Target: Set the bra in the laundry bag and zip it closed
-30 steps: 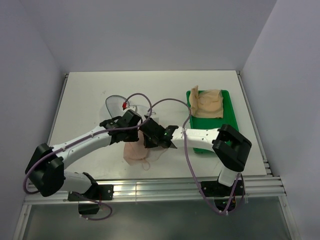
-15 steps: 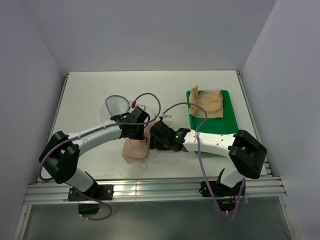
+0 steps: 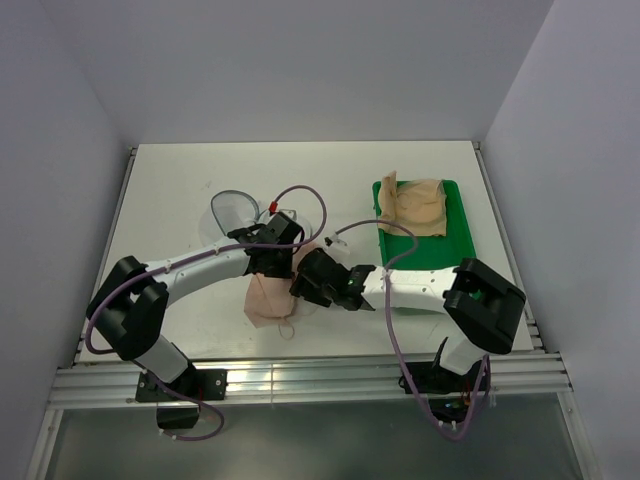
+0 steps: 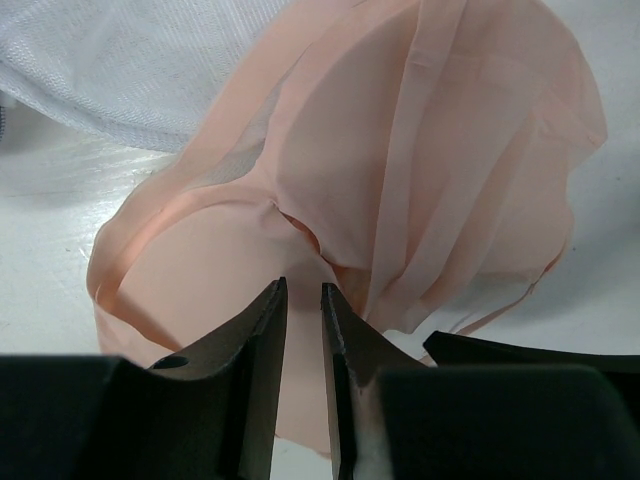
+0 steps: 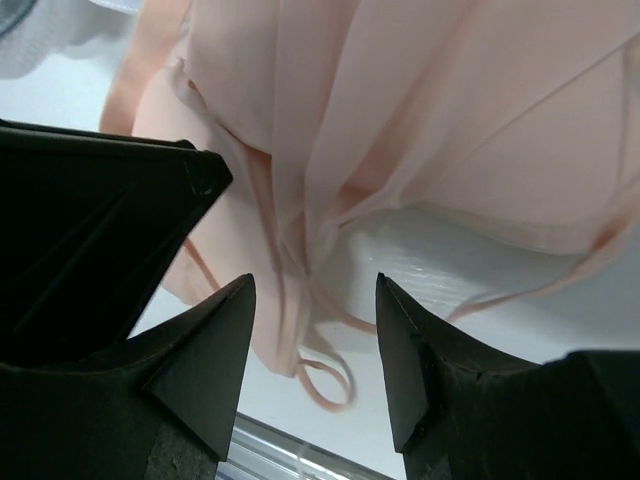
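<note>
In the loading step, the left claw (image 4: 302,288) hovers part open over a fold of the bra (image 3: 268,298), which lies on the worktop (image 3: 170,190) beside the laundry bag (image 3: 230,208), while the right claw (image 5: 315,285) hangs spread around its straps and probably must close next.

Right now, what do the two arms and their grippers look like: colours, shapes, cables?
The left arm and the right arm match: white tubular links between bulky black joint housings. A thin purple cable loops along each, with a small red connector on the left one. The left gripper and the right gripper are matte black, each with two wedge-shaped fingers.
</note>
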`<state>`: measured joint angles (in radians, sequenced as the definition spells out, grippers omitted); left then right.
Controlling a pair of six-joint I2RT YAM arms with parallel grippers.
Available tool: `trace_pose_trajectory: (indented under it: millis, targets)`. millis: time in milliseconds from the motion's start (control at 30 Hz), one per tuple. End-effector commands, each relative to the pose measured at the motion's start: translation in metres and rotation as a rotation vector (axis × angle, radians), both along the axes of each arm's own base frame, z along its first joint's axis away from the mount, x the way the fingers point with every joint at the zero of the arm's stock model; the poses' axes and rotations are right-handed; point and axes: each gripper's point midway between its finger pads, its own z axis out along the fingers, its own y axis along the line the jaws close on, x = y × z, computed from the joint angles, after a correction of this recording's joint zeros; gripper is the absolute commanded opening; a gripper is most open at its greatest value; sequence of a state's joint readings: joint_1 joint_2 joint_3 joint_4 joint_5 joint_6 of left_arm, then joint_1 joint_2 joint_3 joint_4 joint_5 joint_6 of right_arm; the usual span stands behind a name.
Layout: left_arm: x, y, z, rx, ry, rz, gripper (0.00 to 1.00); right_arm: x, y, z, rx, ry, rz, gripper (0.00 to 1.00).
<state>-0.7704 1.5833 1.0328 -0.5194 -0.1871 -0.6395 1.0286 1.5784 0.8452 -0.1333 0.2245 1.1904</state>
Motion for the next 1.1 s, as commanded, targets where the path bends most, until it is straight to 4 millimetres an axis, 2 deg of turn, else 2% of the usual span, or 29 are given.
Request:
trace_pose_trajectory:
  millis: [0, 133, 167, 200, 367, 900, 1067]
  targets:
    - [0.001, -0.004, 0.003, -0.018, -0.017, -0.008, 0.27, 0.016, 0.016, 0.011, 0.079, -0.043, -0.089, 0.58]
    - [-0.001, -0.002, 0.000, -0.005, -0.009, -0.008, 0.27, 0.018, 0.020, -0.003, 0.069, -0.016, -0.110, 0.54]
    - [-0.001, -0.002, -0.001, -0.003, -0.008, -0.008, 0.27, 0.018, 0.019, -0.005, 0.070, -0.012, -0.115, 0.48]
    - [-0.001, -0.002, -0.003, -0.001, -0.005, -0.008, 0.27, 0.019, 0.017, -0.008, 0.062, -0.015, -0.127, 0.47]
    - [-0.001, -0.003, -0.007, -0.001, 0.007, -0.009, 0.26, 0.025, 0.009, -0.008, 0.044, -0.036, -0.175, 0.41]
    - [-0.022, 0.003, -0.043, 0.012, 0.104, -0.008, 0.20, 0.047, -0.015, 0.000, -0.005, -0.121, -0.284, 0.44]
    - [-0.023, 0.002, -0.040, 0.001, 0.103, -0.007, 0.19, 0.052, -0.012, -0.004, -0.026, -0.122, -0.286, 0.42]
